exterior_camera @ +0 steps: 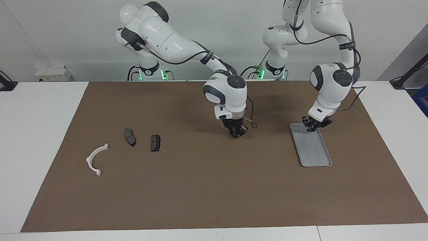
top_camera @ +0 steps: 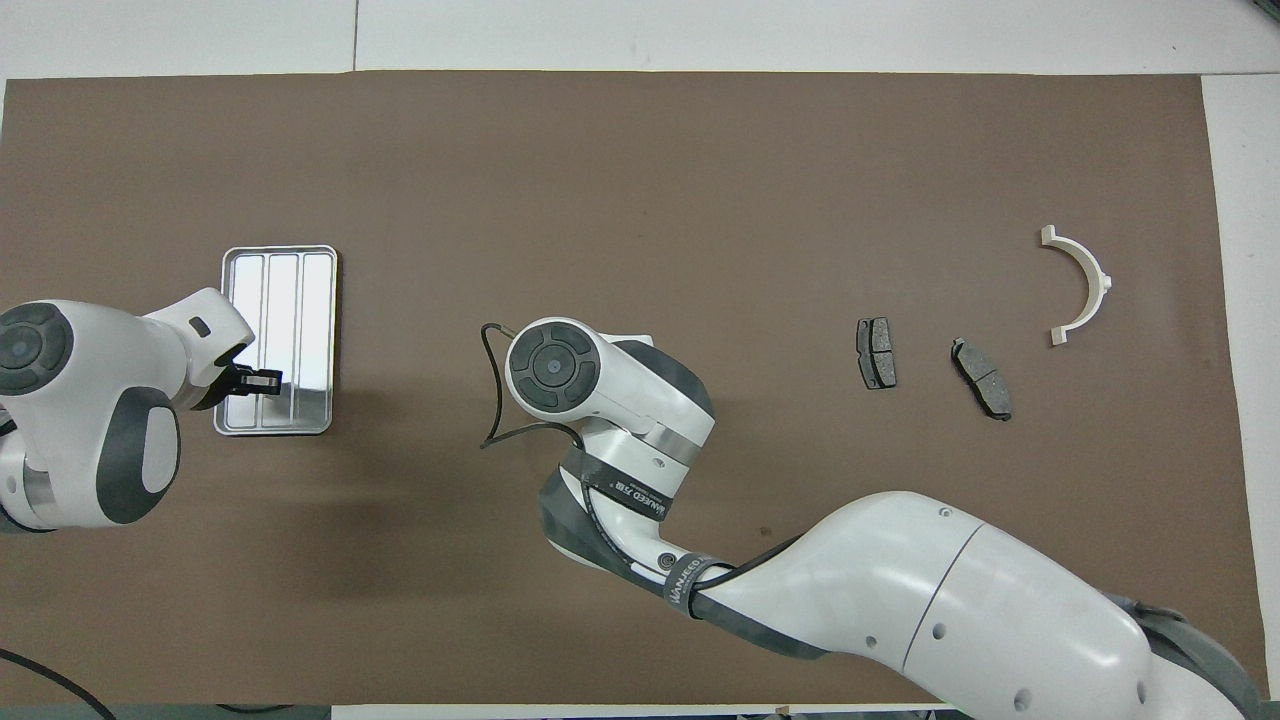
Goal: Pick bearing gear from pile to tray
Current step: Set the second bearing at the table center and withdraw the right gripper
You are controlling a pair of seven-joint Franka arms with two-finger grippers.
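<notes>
Left tool (exterior_camera: 312, 127) over tray (exterior_camera: 316, 157) rim

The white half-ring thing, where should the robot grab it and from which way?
Probably best at the middle of the white half-ring bracket's thin arc, coming straight down from above. It lies flat on the brown mat, so nothing sticks up to pinch from the side. The band looks narrow enough for fingers to straddle, one inside the curve and one outside. The lugged ends seem harder to hold.
</notes>
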